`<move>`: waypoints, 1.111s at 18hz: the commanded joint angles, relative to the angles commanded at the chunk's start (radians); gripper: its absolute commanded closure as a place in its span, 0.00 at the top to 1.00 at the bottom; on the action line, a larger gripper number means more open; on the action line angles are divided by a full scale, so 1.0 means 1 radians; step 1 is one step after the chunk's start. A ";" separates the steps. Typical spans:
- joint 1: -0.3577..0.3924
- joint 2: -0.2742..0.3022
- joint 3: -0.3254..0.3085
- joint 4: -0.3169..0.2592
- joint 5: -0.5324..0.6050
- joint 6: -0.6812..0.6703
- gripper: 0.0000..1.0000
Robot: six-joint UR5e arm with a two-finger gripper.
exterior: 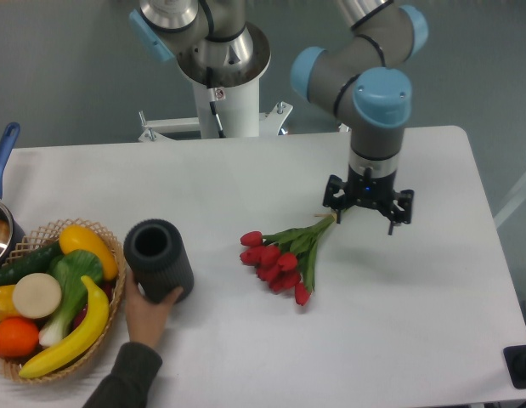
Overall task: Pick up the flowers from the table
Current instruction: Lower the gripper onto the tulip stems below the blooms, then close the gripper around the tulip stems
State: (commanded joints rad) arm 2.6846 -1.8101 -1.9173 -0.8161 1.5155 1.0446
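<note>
Overhead, no readable writing showed anywhere as the white desk (246,178) carried a fruit basket (110,246) at its left edge, a hand (148,308) gripped a black ribbed cylinder (158,259), the flowers (284,253) lay mid-desk, and the gripper (365,208) hung spread wide and empty over their stem ends.

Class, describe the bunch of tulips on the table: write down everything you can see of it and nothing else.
The flowers are a small bunch of red tulips with closed buds, green leaves and long green stems gathered into one bundle. They look artificial, though that is not certain. The bunch lies flat on the white table, buds pointing lower left, stem ends upper right. The gripper hangs with open jaws by the stem ends; whether it touches them cannot be told. Nothing else touches the bunch.
</note>
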 joint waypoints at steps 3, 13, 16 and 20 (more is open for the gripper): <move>-0.032 -0.012 -0.046 -0.003 0.000 0.012 1.00; -0.075 -0.075 -0.069 0.006 -0.005 0.014 1.00; -0.081 -0.089 -0.058 0.011 -0.005 0.011 1.00; -0.089 -0.106 -0.058 0.012 -0.003 0.008 1.00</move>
State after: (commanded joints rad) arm 2.5956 -1.9159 -1.9758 -0.8038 1.5125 1.0523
